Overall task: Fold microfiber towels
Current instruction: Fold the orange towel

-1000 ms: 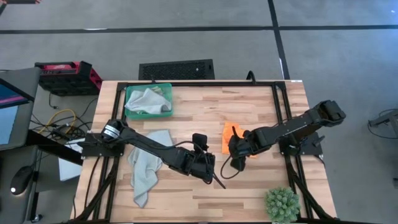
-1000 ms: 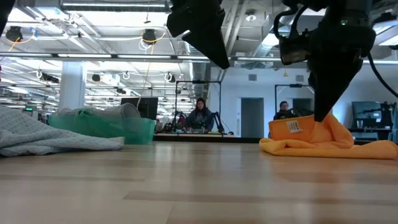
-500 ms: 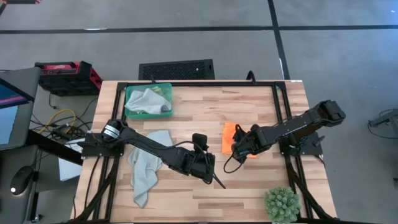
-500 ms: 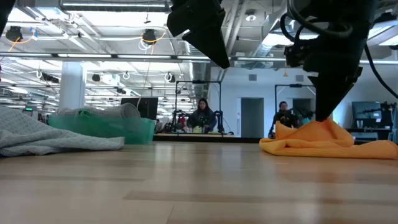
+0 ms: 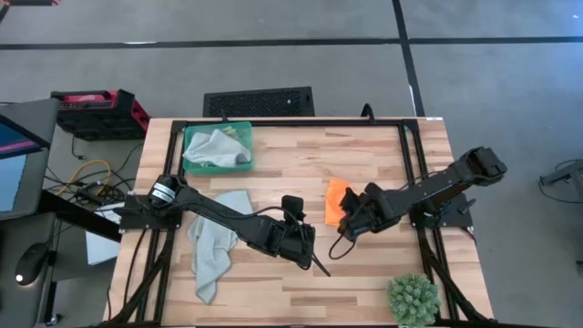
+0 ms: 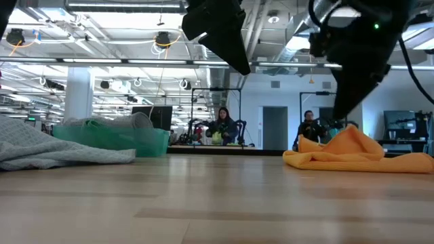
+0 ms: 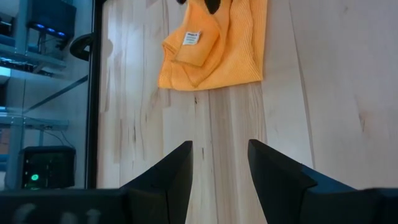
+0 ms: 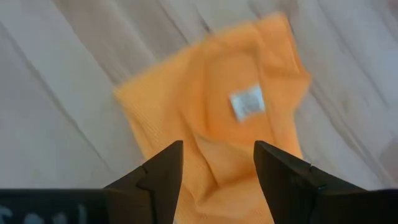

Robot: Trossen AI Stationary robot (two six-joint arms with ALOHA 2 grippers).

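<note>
The orange towel [image 5: 335, 195] lies bunched on the table right of centre. One corner, with its white tag [image 8: 247, 102], is folded over on top. It also shows in the left wrist view [image 7: 217, 50] and the low view [image 6: 359, 154]. My right gripper [image 8: 217, 163] is open just above the towel and clear of it [image 5: 347, 221]. My left gripper [image 7: 221, 163] is open and empty, raised above bare wood near the table's middle [image 5: 312, 258]. A pale grey towel [image 5: 212, 246] lies spread loosely at the left. Another pale towel [image 5: 214, 148] lies in the green tray [image 5: 244, 132].
The green tray stands at the far left. A spiky green plant ball [image 5: 413, 299] sits at the near right corner. Bare wood lies between the grey towel and the orange towel. People show in the room beyond the table [image 6: 221, 125].
My right gripper has risen off the orange towel and gone a little toward the table's far edge. The raised flap with the tag has dropped, and the towel stays bunched in place with a small peak.
</note>
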